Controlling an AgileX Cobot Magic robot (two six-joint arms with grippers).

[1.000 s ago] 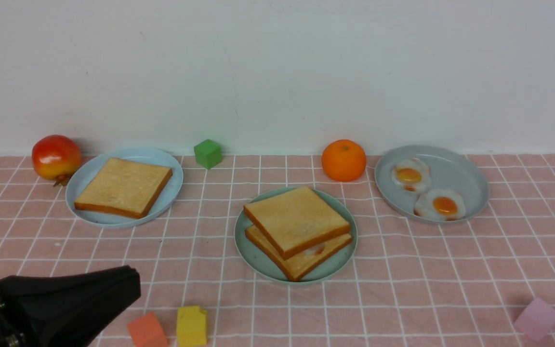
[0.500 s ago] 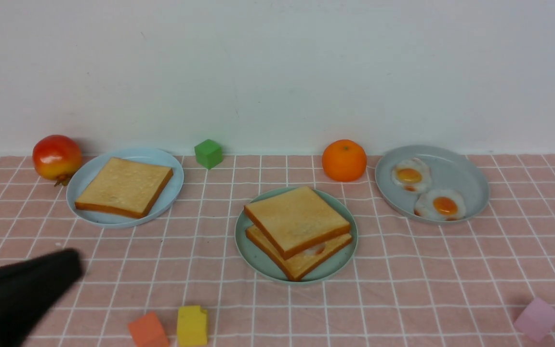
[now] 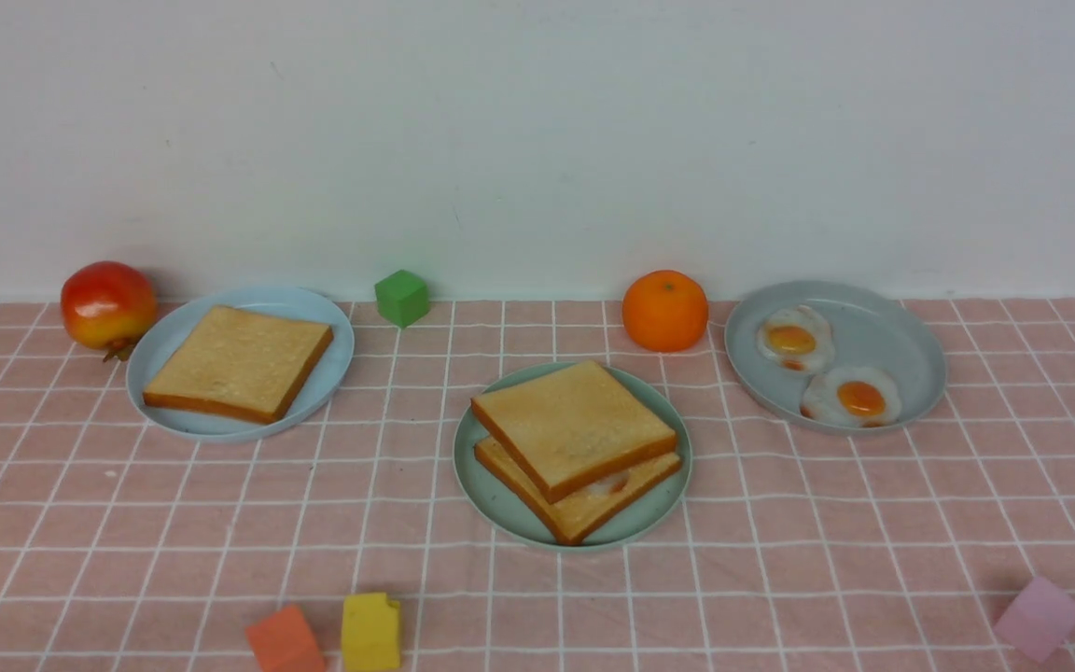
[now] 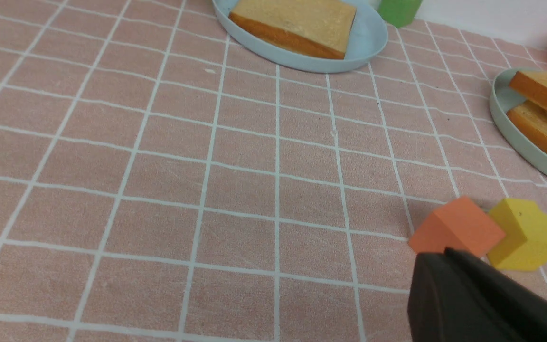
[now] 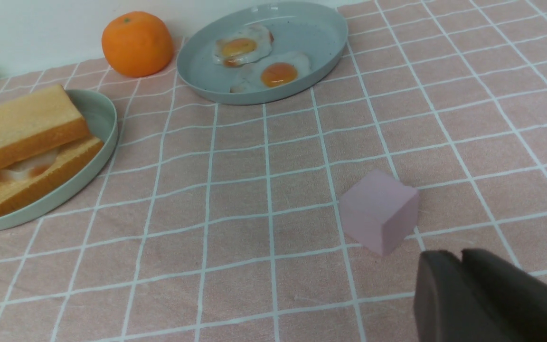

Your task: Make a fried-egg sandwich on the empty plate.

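The tabletop [image 3: 780, 523] is covered by a pink checked cloth. At frame centre the sandwich [image 3: 577, 448] is stacked on the green plate [image 3: 500, 499]; its egg is mostly hidden between the slices. Only dark finger tips are seen in each wrist view: the left fingers are pressed together and the right fingers slightly apart, nothing grasped. An orange block [image 4: 456, 228] sits just beyond the left ones.

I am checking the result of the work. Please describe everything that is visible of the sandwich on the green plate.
The fried-egg sandwich is two square, golden toasted slices with orange-brown crust, stacked flat with the upper slice shifted toward the wall. Between them a glossy white egg with a bit of orange yolk shows at the open side. It looks like spongy bread. It lies on the mint-green plate; only the plate touches it, no gripper.
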